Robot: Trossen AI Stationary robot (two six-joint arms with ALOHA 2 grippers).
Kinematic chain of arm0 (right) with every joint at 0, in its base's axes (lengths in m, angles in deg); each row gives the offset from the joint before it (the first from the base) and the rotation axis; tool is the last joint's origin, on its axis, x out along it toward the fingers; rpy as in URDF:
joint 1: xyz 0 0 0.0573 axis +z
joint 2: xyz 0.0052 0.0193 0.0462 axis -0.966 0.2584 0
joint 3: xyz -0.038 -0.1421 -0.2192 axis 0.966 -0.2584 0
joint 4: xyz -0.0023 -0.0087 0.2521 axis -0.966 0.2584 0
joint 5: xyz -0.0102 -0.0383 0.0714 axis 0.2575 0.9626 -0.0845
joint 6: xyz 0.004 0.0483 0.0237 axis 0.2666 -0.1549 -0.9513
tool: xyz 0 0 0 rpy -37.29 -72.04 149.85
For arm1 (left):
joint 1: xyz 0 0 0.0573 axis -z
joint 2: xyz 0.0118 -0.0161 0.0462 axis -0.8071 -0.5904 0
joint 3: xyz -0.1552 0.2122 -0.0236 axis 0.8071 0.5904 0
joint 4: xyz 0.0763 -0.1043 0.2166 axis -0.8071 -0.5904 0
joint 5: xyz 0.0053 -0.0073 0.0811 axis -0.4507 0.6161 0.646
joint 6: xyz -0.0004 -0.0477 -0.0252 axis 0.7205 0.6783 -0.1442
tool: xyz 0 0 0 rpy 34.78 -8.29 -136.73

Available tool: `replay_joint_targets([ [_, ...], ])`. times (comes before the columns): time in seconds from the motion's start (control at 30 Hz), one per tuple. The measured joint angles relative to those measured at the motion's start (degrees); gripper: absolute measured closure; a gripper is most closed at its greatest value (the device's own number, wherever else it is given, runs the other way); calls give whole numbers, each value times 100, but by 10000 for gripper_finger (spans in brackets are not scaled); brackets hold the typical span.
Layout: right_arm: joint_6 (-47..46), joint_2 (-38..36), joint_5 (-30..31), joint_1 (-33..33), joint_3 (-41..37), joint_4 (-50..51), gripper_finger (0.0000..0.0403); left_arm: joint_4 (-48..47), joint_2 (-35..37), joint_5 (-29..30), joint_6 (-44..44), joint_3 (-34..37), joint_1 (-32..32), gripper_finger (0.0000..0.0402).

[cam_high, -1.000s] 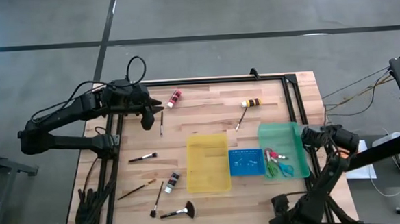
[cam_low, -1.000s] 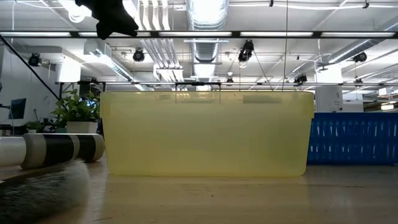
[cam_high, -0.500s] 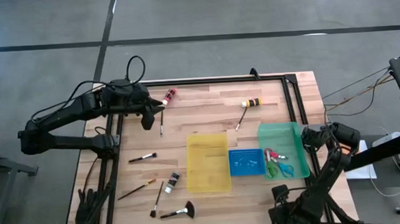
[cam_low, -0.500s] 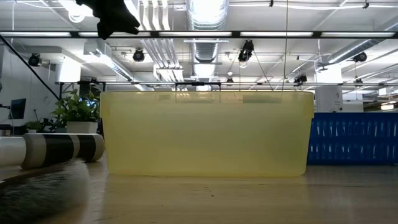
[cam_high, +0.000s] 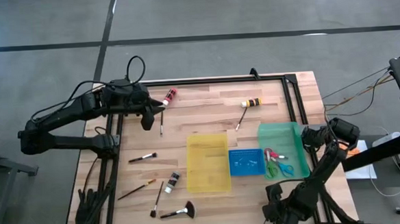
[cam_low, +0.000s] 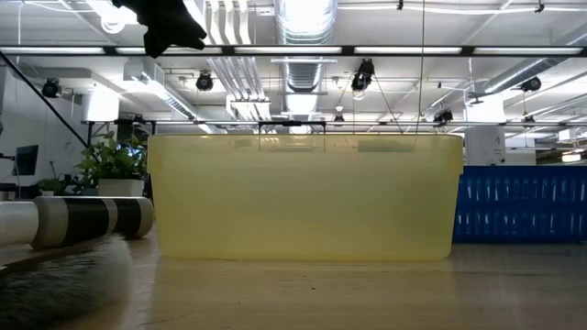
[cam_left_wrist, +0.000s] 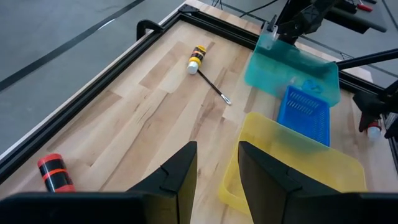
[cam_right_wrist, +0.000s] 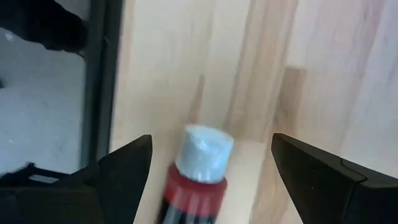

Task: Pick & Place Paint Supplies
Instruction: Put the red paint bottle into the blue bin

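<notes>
Two jaws of the right gripper [cam_right_wrist: 211,155] stood wide apart astride a small red bottle [cam_right_wrist: 189,196] lying by the bench's [cam_right_wrist: 311,74] front edge (light, rigid, slick, likely to roll). Its body looked the best hold. The left gripper [cam_left_wrist: 217,158] hovered over the far left corner, jaws slightly parted, empty.

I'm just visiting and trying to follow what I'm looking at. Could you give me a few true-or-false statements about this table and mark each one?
1. The scissors lie in the green tray. True.
2. The yellow tray holds several brushes. False: nothing shows inside it.
3. The right gripper is open, with a red bottle between its fingers. True.
4. The left gripper is holding a paintbrush. False: nothing is between its fingers.
5. The fan-shaped brush lies on the wood near the table's front edge. True.
</notes>
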Motion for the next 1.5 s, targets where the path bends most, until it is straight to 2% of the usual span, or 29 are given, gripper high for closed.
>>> replay_joint_targets([
  [0.8,-826,7,-212,-28,11,-165,81,-46,0,-69,-48,-2,2,274],
  [0.9,-894,7,-214,-28,11,-167,102,-45,0,-68,-48,-2,2,274],
  [1.2,-901,7,-213,-25,-15,-336,208,-46,0,-71,-48,-2,2,274],
  [1.5,-943,26,-260,-25,-254,-535,260,-46,0,-100,-48,-2,2,274],
])
